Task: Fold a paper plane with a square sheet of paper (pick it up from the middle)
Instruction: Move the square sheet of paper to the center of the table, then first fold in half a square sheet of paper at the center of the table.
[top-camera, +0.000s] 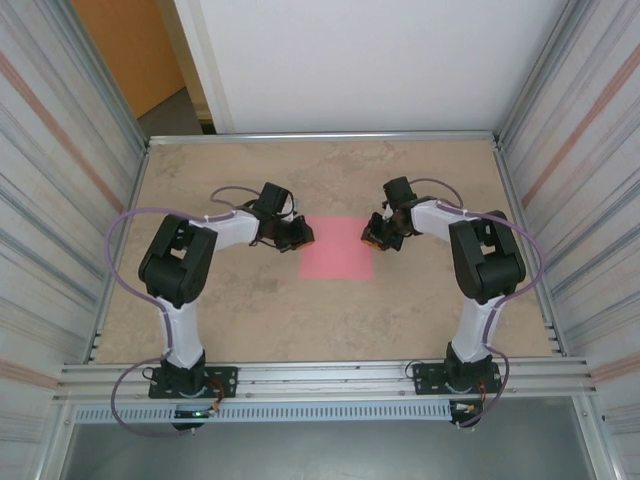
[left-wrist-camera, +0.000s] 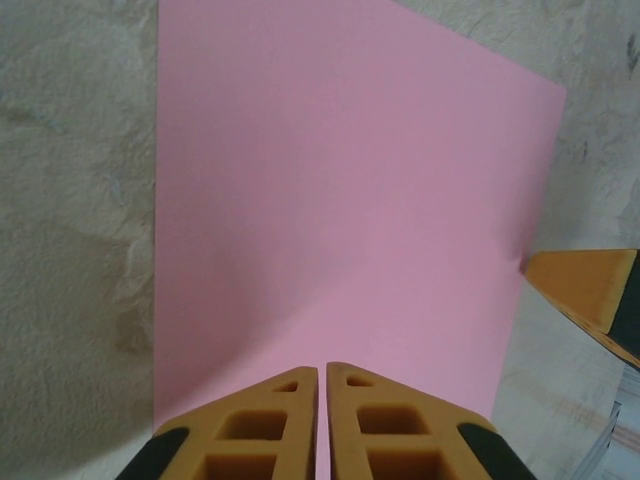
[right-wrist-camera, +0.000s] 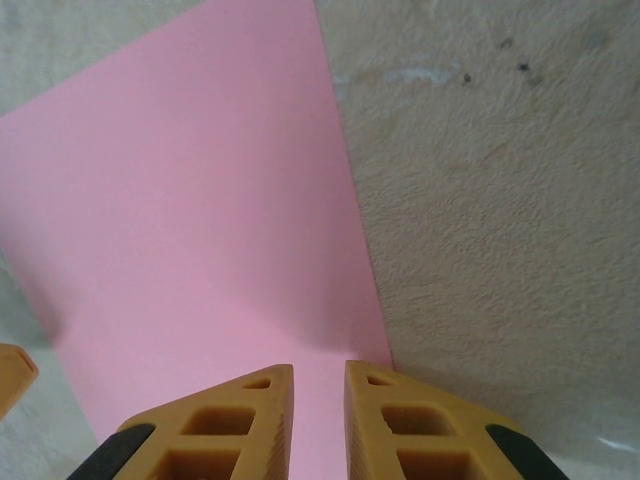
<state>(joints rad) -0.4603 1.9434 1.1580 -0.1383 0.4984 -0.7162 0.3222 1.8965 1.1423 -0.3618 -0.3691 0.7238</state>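
Left claw (left-wrist-camera: 322, 368) sits at 9 o'clock of the sheet (top-camera: 338, 248), fingers pressed almost together; a pinch cannot be confirmed. Right claw (right-wrist-camera: 318, 366), at 3 o'clock, shows a narrow gap. Sheet lies flat and unfolded on the counter (top-camera: 300, 310). No fold exists; all folding remains.

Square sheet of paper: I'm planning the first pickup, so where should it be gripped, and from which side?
Probably from above, at the middle of its left and right edges. The square sheet of paper lies flat on the table, with no raised edge to slide a finger under; pinching down there should buckle up a ridge to hold.
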